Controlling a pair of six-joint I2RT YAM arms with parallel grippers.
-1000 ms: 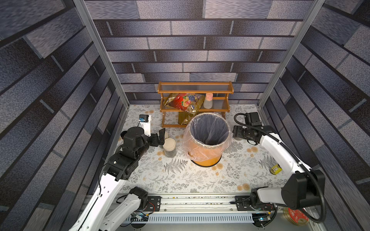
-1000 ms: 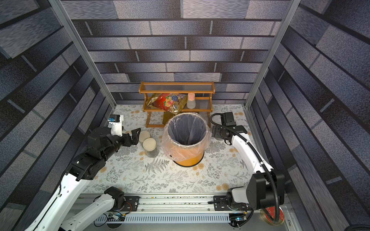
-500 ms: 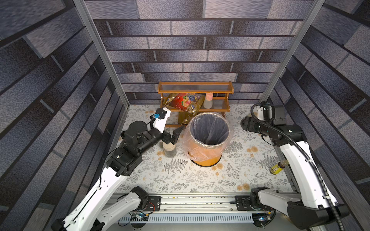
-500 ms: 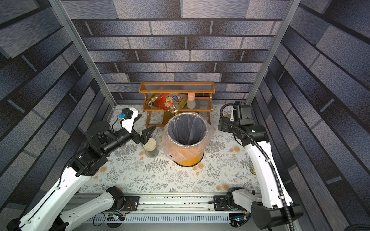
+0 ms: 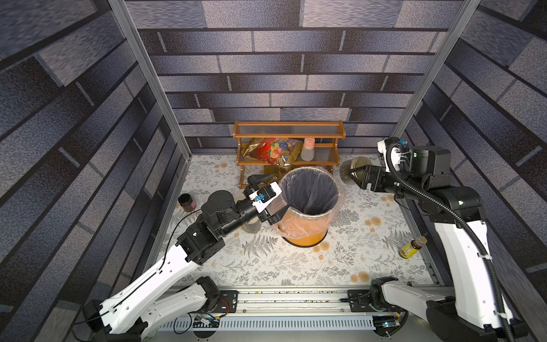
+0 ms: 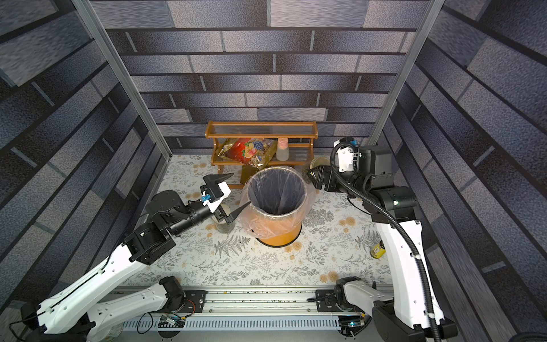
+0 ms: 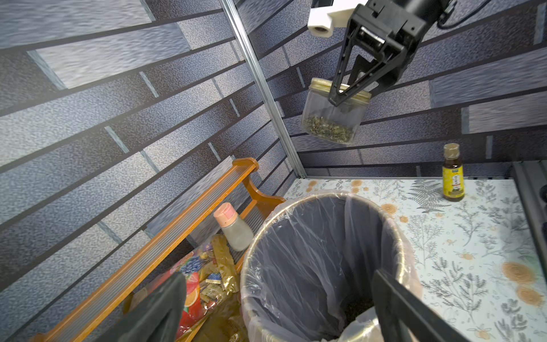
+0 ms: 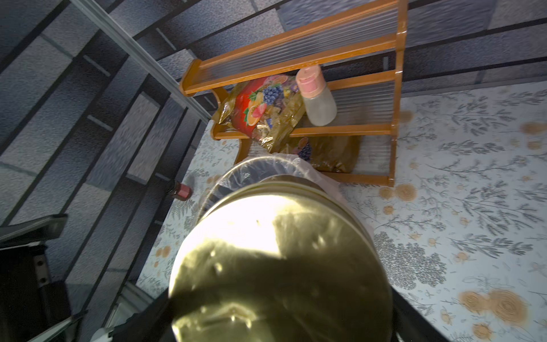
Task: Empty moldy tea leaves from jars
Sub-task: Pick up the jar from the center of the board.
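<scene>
My right gripper (image 5: pixel 359 174) is shut on a clear glass jar (image 5: pixel 349 170) by its flat gold lid (image 8: pixel 281 266), holding it in the air to the right of the orange bin (image 5: pixel 305 234). In the left wrist view the jar (image 7: pixel 330 118) hangs tilted, with dark green-brown tea leaves (image 7: pixel 327 131) at its bottom. My left gripper (image 5: pixel 282 190) is open and empty above the bin's left rim (image 7: pixel 393 225). A second jar (image 6: pixel 223 226) stands on the table left of the bin, partly hidden under my left gripper. Dark crumbs (image 7: pixel 355 305) lie inside the lined bin.
A wooden shelf (image 5: pixel 288 130) at the back holds a snack bag (image 5: pixel 272 151) and a pink-capped shaker (image 5: pixel 307 146). A dark jar with a reddish band (image 5: pixel 186 202) stands by the left wall. A small yellow bottle (image 5: pixel 411 247) is near the right wall.
My right arm has risen and moved in toward the bin with the jar. My left gripper has left the standing jar and moved up and right, over the bin's left rim.
</scene>
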